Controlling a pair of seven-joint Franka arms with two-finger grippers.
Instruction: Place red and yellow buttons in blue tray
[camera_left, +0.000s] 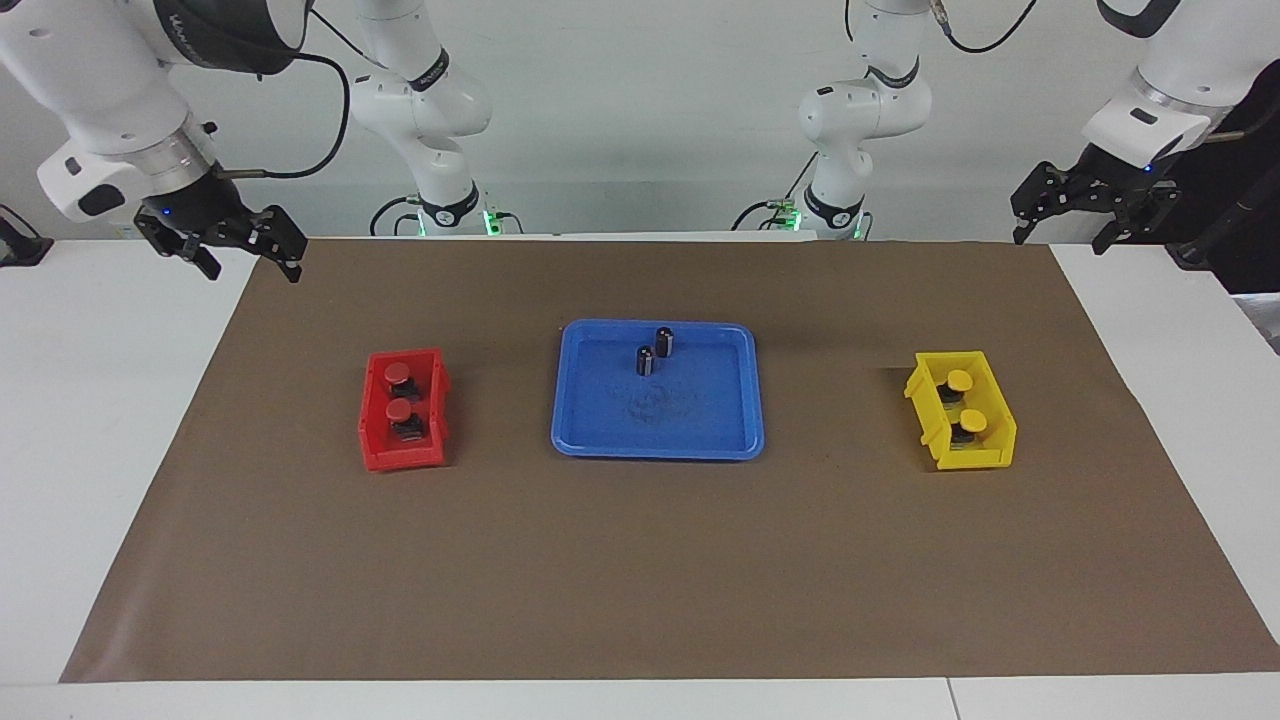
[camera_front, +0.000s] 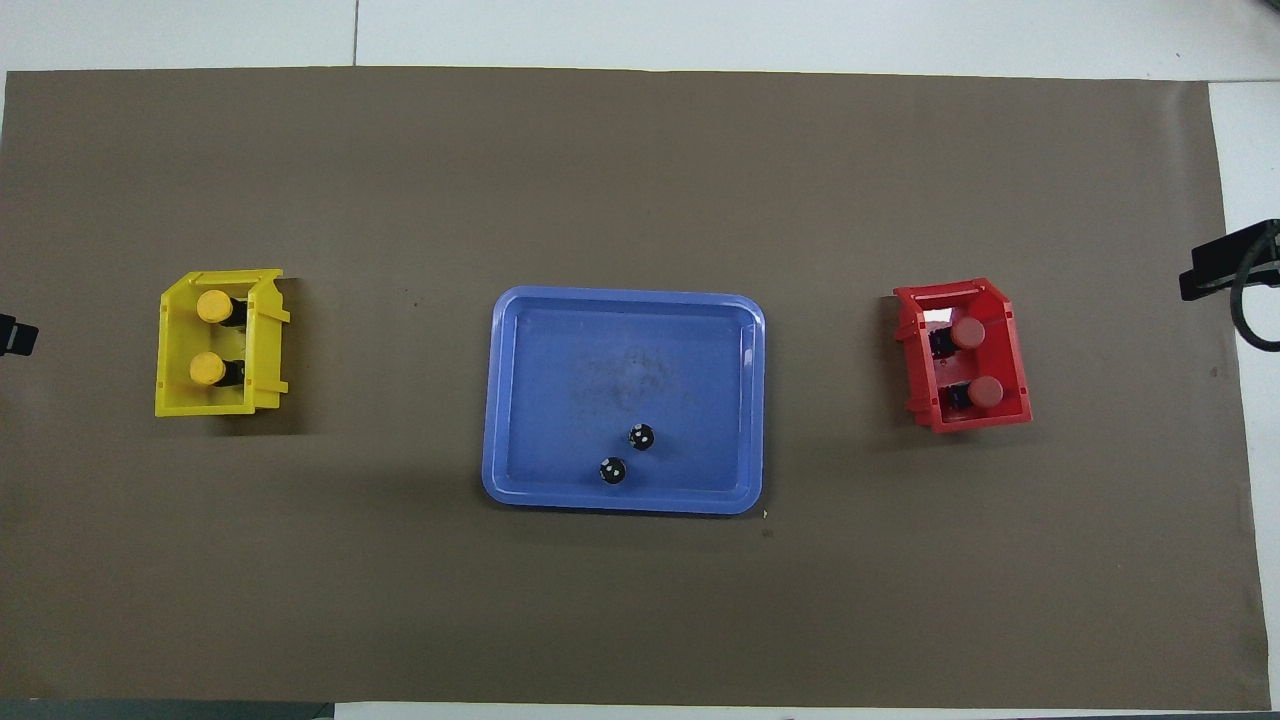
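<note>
In the overhead view little of the arms shows: only a dark edge of the right gripper (camera_front: 1228, 260) at the side of the picture and a sliver of the left gripper (camera_front: 15, 335) at the other side, both cut off by the frame. The facing view shows them whole. The right gripper (camera_left: 250, 247) hangs in the air near the side edge of the brown mat (camera_left: 640, 560) at the right arm's end of the counter (camera_left: 90, 420), its fingers (camera_left: 285, 240) spread apart and holding nothing. The left gripper (camera_left: 1065, 215) hangs over the counter's edge at the left arm's end, fingers (camera_left: 1030, 205) likewise spread and empty.

The bases of the buttons are half hidden by the bin walls, so only dark blocks under the caps can be made out. The two red buttons (camera_left: 399, 392) have round mushroom caps and sit one nearer to the robots than the other inside the red bin (camera_left: 437, 400), toward the right arm's end. The two yellow buttons (camera_left: 966, 399), same shape, sit the same way in the yellow bin (camera_left: 995, 425), toward the left arm's end.

The blue tray (camera_left: 580, 440) lies between the bins, well apart from both: wide, shallow, rounded corners, raised rim, with a scuffed patch mid-floor. Two dark cylinders (camera_left: 655, 350) stand upright in the part nearer to the robots, just beside each other.
</note>
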